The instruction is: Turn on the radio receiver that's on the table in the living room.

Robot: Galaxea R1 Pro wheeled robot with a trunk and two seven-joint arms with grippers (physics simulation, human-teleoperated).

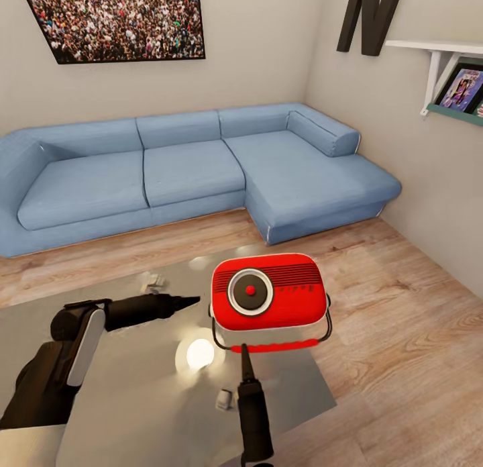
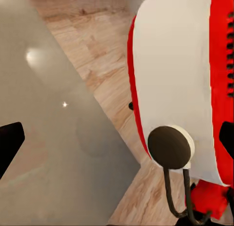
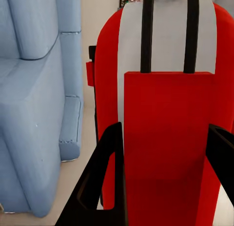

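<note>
The red radio receiver (image 1: 268,292) is held in the air over the glossy grey table (image 1: 134,393) near its right edge, with its white-ringed dial (image 1: 250,291) facing up toward the head camera. My left gripper (image 1: 193,298) lies just left of the radio, pointing at its side. In the left wrist view this gripper (image 2: 117,141) is open, and the radio's white edge band (image 2: 175,75) is close ahead. My right gripper (image 1: 244,351) reaches up from below to the red grip of the wire handle (image 1: 275,347). Its fingers (image 3: 105,177) are closed on that grip (image 3: 168,138) and hold the radio by it.
A blue L-shaped sofa (image 1: 188,172) runs along the far wall under a crowd photo (image 1: 121,17). A black letter N (image 1: 370,14) and a white shelf (image 1: 443,51) hang on the right wall. Light wood floor (image 1: 402,333) lies right of the table.
</note>
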